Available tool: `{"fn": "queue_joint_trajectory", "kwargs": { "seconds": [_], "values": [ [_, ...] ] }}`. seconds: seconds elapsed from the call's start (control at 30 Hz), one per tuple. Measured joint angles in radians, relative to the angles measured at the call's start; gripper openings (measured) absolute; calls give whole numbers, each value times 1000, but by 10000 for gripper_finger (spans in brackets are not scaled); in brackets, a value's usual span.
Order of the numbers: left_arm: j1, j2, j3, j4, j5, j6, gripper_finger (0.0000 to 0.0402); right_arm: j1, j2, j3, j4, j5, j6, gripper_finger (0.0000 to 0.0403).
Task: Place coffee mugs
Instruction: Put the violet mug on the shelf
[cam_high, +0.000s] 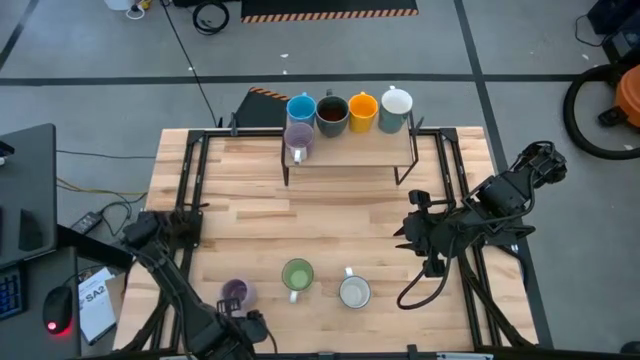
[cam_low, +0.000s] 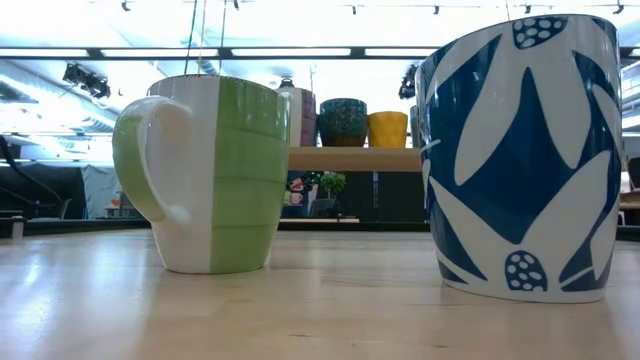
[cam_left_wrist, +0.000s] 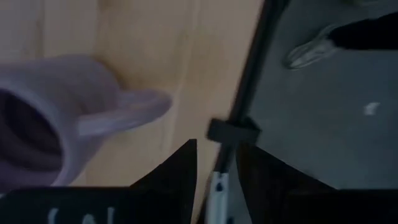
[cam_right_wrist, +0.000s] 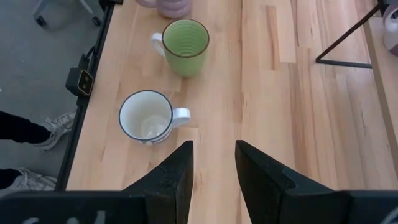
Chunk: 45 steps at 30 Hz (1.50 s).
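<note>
Left gripper (cam_high: 250, 325), lower left of the high view, beside the lilac mug (cam_high: 234, 293), fingers narrowly parted, empty. Right gripper (cam_high: 403, 236), centre right, likewise. Mugs: eight counted; five on the shelf (cam_high: 350, 148), upper centre. Low view alone shows the white mug's (cam_low: 520, 150) blue leaf pattern; the green mug's (cam_low: 205, 175) handle is white.
</note>
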Motion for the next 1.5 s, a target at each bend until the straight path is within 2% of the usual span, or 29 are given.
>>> {"fn": "queue_joint_trajectory", "kwargs": {
  "seconds": [0.53, 0.97, 1.17, 1.5],
  "values": [
    [-11, 125, 0, -36, -58, 0, 116, 0, 0, 0, 7, -14, 15, 125],
    [73, 128, 0, -143, -327, 2, 116, 0, 0, 1, 7, -56, 35, 125],
    [141, 128, 0, -129, -364, 72, 116, 0, 0, 1, 6, -57, 34, 125],
    [206, 128, 0, -167, -411, 90, 116, 0, 0, 0, 6, -63, 35, 125]
  ]
}}
